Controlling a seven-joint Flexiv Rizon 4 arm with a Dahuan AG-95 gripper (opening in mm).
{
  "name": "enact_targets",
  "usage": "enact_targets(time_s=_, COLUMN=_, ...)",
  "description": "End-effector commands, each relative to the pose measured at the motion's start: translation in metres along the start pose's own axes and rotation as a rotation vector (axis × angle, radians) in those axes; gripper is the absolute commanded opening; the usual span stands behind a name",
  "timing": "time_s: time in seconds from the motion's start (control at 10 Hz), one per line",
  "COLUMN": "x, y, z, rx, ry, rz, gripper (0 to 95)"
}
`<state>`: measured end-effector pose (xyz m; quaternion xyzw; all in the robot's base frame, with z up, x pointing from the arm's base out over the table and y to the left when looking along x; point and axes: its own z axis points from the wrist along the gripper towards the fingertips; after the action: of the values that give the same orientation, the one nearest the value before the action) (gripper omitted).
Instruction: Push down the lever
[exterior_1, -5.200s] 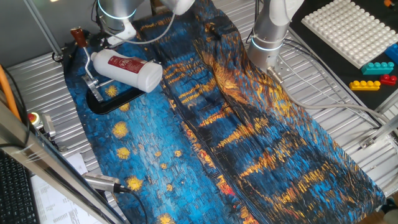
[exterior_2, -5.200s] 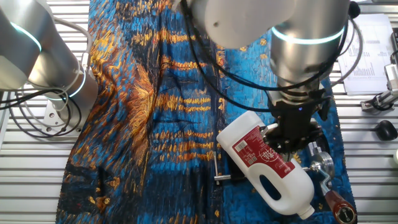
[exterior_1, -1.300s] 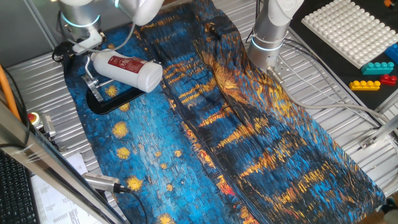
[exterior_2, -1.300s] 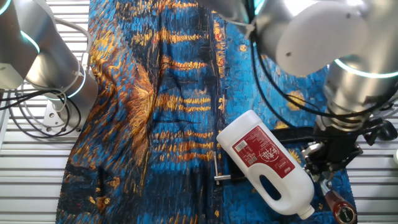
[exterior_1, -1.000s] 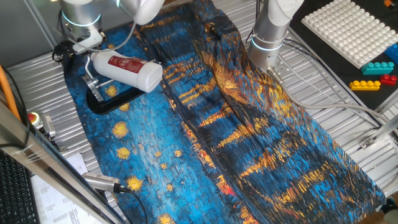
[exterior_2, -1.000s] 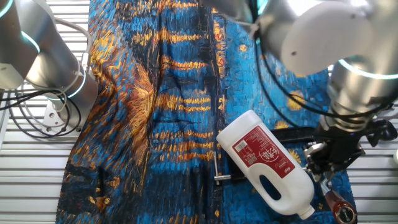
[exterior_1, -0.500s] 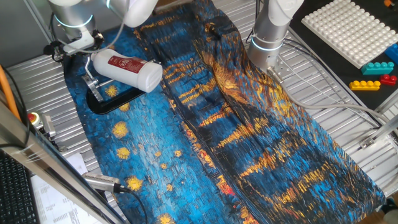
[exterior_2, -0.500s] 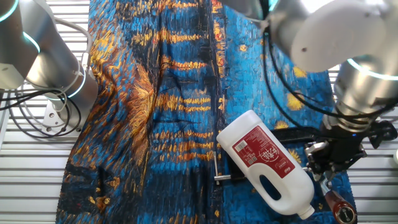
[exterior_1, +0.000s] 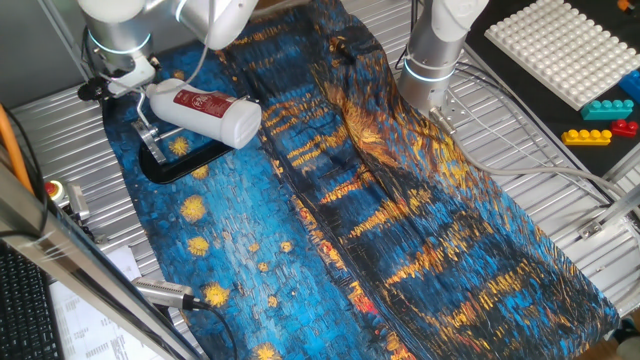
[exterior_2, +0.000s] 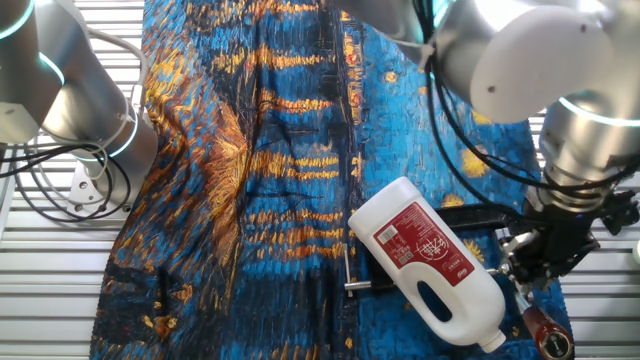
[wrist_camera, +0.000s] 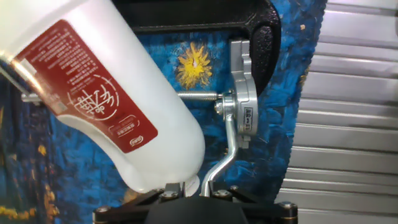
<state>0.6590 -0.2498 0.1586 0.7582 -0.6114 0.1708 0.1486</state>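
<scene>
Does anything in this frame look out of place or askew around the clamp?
Yes: a white bottle with a red label lies on its side across the black clamp, near the lever, crowding it. The blue patterned cloth is rumpled into long folds. No spill or damage shows.

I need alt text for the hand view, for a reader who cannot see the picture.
A white bottle with a red label lies tilted across a black clamp on a blue and yellow patterned cloth. Beside the bottle, the clamp's silver lever curves down toward the camera. A ribbed metal table shows at right.
</scene>
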Motion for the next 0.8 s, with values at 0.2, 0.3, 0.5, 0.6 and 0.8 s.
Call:
enact_targets(time_s=0.2, x=0.002, y=0.008, z=0.004, rx=0.001, ry=0.022, rz=-0.036, gripper=19.0)
enact_targets(time_s=0.3, x=0.002, y=0.010, z=0.007, rx=0.012, ry=0.035, rz=-0.039, gripper=19.0)
enact_targets(time_s=0.5, x=0.004, y=0.014, z=0.012, rx=0.018, ry=0.040, rz=-0.033, gripper=19.0)
enact_targets(time_s=0.6, x=0.005, y=0.014, z=0.012, rx=0.018, ry=0.038, rz=-0.031, gripper=19.0)
enact_targets(time_s=0.8, x=0.010, y=0.015, z=0.013, rx=0.020, ry=0.040, rz=-0.006, gripper=19.0)
